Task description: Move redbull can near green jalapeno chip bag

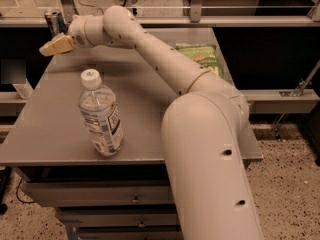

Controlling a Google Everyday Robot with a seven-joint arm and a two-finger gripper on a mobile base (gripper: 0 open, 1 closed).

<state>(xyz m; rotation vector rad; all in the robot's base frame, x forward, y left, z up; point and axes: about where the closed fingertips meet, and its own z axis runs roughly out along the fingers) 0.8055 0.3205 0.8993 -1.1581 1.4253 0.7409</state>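
Note:
The redbull can (54, 22), silver and blue, stands upright at the far left corner of the grey table (150, 109). My gripper (54, 46) is at the end of the long white arm (160, 64), just in front of and below the can, close to it. The green jalapeno chip bag (201, 57) lies flat at the table's far right, partly hidden behind the arm.
A clear water bottle (101, 115) with a white cap stands upright at the front left of the table. A white object (22, 90) sits on a lower surface left of the table. Drawers are below the table's front edge.

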